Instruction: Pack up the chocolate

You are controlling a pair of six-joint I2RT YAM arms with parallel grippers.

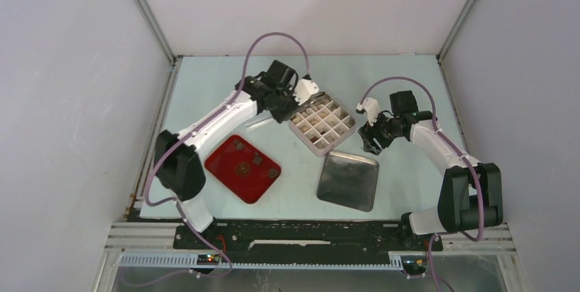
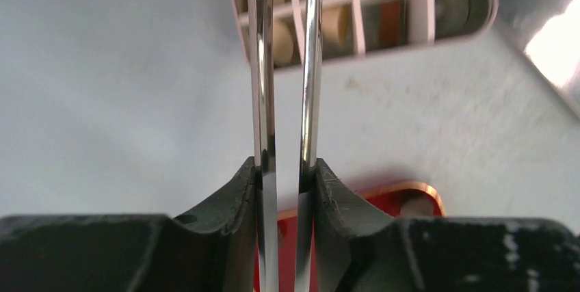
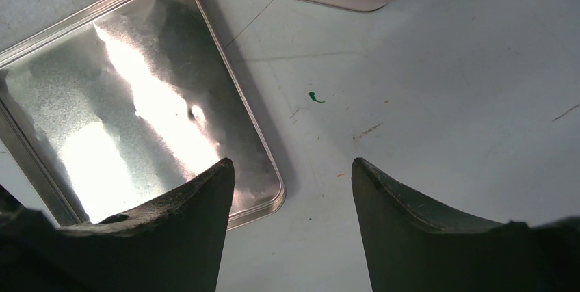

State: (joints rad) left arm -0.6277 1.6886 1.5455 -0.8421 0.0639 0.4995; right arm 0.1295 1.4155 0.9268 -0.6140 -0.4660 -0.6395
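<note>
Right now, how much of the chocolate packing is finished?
Several compartments of the divided box already hold cream pieces. The left hand grips tongs at the box. A few dark chocolates wait on the red tray, and the lid lies off beside the box.

The tongs are polished metal, smooth and mirror-bright. The lid, at five o'clock from the divided box, is thin tin with a satin sheen (glare streaks across it). The box's pale partitions look matt. The red tray looks like glossy plastic. The table is matt and lightly scuffed. The left end effector and right end effector are matt black, faintly rough at the edges.
</note>
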